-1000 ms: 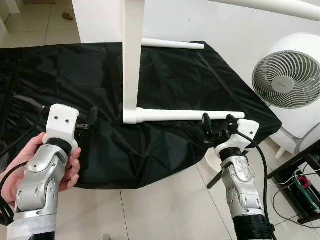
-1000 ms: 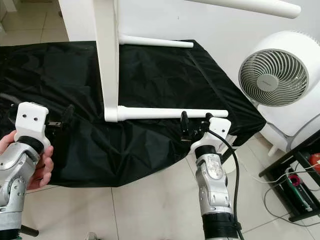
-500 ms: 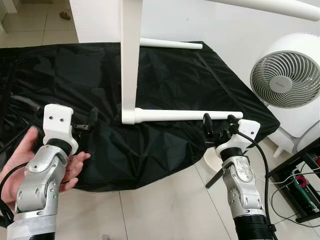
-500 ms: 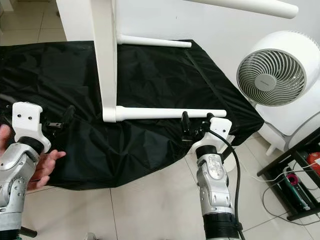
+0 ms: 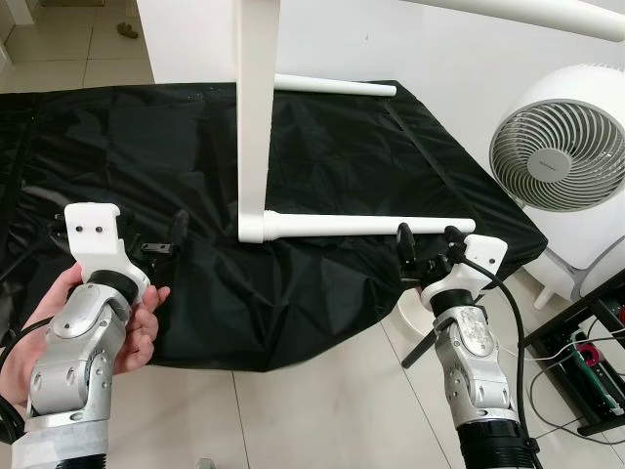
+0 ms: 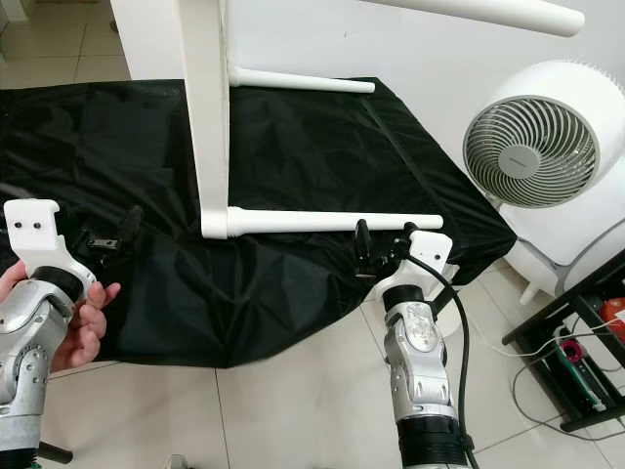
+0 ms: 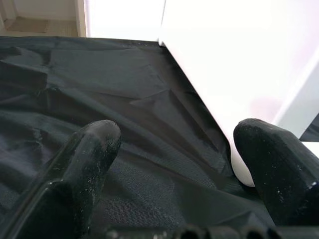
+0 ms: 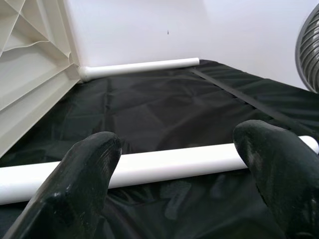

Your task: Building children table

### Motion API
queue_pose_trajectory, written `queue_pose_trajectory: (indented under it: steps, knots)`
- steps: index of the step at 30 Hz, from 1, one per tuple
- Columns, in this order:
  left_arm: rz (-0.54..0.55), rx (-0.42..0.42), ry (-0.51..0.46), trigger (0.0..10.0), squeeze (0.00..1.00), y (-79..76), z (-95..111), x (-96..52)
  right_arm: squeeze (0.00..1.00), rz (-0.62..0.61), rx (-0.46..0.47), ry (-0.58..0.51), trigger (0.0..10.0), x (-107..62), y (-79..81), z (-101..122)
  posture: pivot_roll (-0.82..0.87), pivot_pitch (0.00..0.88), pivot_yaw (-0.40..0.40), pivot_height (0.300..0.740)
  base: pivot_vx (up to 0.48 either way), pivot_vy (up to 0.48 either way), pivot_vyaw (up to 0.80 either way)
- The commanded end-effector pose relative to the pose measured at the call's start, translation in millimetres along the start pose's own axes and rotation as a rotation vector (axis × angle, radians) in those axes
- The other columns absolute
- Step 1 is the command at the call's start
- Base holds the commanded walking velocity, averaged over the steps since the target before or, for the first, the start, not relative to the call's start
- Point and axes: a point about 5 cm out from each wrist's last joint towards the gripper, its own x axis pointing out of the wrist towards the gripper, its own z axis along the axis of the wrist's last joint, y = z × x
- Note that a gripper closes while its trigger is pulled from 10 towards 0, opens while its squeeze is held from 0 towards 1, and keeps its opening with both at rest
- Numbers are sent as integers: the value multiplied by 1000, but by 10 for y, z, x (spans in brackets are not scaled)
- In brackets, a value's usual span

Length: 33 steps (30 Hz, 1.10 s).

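Note:
A white children's table stands on its side on a black cloth (image 5: 322,283), its tabletop (image 5: 257,117) upright. A near leg (image 5: 371,226) and a far leg (image 5: 337,86) jut out to the right just above the cloth, and an upper leg (image 5: 527,15) crosses overhead. My right gripper (image 5: 428,244) is open, just in front of the near leg's free end; in the right wrist view that leg (image 8: 169,167) runs across between its fingertips. My left gripper (image 7: 174,144) is open over the cloth, left of the tabletop. A person's hand (image 5: 137,327) holds my left wrist.
A round white fan (image 5: 562,147) stands on the floor at the right. Below it is a dark rack with cables (image 5: 586,357). Tiled floor (image 5: 322,410) lies in front of the cloth, and a white wall (image 5: 439,49) rises behind the table.
My left wrist has swung a little to the left and turned, and the person's hand has shifted its hold on it. The right arm and the table have stayed put.

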Motion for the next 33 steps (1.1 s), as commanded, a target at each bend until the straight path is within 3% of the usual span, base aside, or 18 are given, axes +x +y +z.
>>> queue_pose_trajectory:
  steps: [1,33]
  knots:
    - [26,14,3,10000,0,5,-10,-15,0,-20,-18,8,10000,-15,-59,-22,136,107,-74,740,0,0,0]
    - [37,27,-5,10000,0,32,16,-21,0,-27,-24,3,10000,12,-75,-24,147,115,-77,740,0,0,0]
